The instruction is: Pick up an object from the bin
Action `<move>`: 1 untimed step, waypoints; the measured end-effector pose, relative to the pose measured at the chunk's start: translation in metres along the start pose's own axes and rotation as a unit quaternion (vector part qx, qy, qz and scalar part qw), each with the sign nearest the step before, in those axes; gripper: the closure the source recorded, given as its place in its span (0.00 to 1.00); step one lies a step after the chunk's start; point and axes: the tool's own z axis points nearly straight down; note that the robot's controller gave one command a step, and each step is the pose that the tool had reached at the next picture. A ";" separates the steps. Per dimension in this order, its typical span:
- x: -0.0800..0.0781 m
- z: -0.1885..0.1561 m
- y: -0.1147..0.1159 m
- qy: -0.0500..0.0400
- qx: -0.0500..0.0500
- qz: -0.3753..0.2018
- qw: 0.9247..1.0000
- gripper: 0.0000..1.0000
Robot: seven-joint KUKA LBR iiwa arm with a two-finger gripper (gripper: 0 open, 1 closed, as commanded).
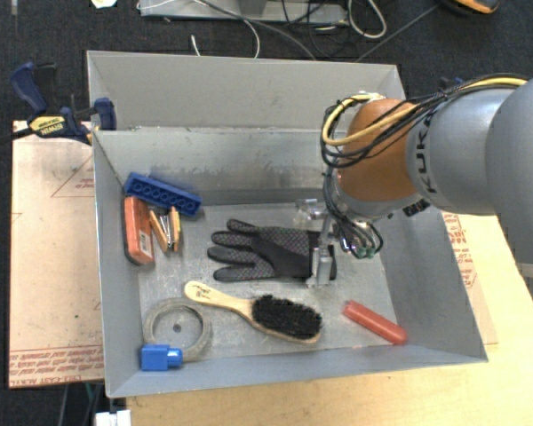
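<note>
Closest to the lens, in the front left corner of the bin (240, 162), sits a small blue block (160, 358), hard-edged and plastic-looking. It touches a flat, clear ring (174, 326) that may be a tape roll. Behind them, by the left wall, lie an orange oblong tool (138, 230) and a studded blue bar (163, 194).

Further right lies a brush (258, 310) with a pale wooden handle and an oval head of black bristles. Just behind it, mid-floor, the black glove (256, 250) lies flat, soft and knitted, with its digits pointing left.

The gripper (322, 269) is down at the glove's cuff end, touching or just above it. Whether it is apart or closed on the fabric I cannot tell. To the right of it a smooth red marker (374, 321) lies slantwise near the front wall.

As I judge it, the pick is only begun: everything rests on the bin floor, nothing is raised, and the closing and the lift are yet to do.
</note>
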 end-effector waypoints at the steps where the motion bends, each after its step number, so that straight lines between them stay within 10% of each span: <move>1: -0.007 -0.012 0.005 -0.004 0.000 0.023 1.000 0.00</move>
